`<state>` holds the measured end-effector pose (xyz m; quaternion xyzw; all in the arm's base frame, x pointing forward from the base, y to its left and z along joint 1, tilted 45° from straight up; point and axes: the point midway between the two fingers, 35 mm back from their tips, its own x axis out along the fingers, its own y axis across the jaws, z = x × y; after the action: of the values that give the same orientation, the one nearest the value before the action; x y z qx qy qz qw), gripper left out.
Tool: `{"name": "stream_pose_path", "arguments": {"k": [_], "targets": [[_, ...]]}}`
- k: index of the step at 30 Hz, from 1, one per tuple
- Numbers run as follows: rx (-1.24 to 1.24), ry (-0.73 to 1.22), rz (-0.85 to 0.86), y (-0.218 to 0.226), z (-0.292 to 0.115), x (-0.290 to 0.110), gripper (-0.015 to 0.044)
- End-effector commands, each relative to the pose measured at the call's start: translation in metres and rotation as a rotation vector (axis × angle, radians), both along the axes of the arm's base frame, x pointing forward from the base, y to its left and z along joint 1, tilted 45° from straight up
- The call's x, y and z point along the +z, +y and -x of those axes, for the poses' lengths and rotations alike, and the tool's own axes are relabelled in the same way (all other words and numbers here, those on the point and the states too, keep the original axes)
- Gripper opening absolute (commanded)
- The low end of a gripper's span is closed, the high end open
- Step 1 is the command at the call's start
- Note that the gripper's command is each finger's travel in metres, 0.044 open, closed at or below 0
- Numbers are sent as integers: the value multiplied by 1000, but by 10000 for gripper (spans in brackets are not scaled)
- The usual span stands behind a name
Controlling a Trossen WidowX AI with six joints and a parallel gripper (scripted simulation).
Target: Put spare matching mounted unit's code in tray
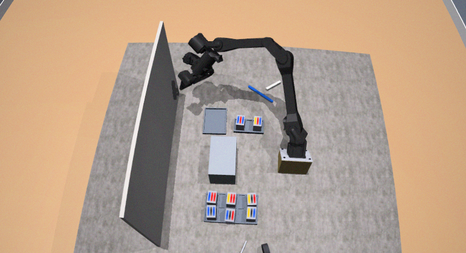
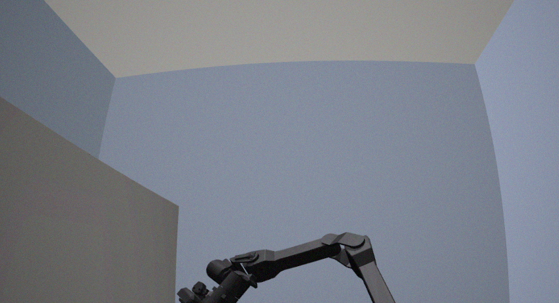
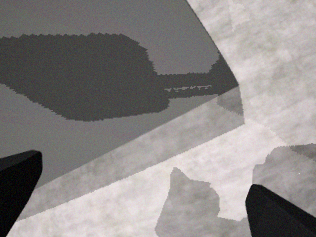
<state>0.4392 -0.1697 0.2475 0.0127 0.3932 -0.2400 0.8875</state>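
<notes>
Overhead, the black arm (image 1: pixel 287 84) reaches from its base across to the upright grey panel (image 1: pixel 153 130) — its gripper (image 1: pixel 190 76), fingers spread and holding nothing, near its own shadow on the panel — with the tray (image 1: pixel 215 120) just beside the panel.

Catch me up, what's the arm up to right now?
The arm has reached over to the tall panel, with its open, empty gripper close beside it. No spare has been picked: two sit in the small holder beside the tray, six in the rack farther off. The tray holds no spare.
</notes>
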Motion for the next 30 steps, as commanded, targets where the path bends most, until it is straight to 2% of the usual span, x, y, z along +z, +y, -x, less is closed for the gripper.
{"name": "stream_pose_path", "arguments": {"k": [1, 10, 18, 21, 30], "targets": [[39, 90, -42, 53, -6, -22, 440], [110, 391, -13, 181, 14, -85, 440], [81, 698, 267, 265, 59, -147, 440], [83, 743, 366, 283, 70, -157, 440], [84, 746, 374, 284, 71, -158, 440]]}}
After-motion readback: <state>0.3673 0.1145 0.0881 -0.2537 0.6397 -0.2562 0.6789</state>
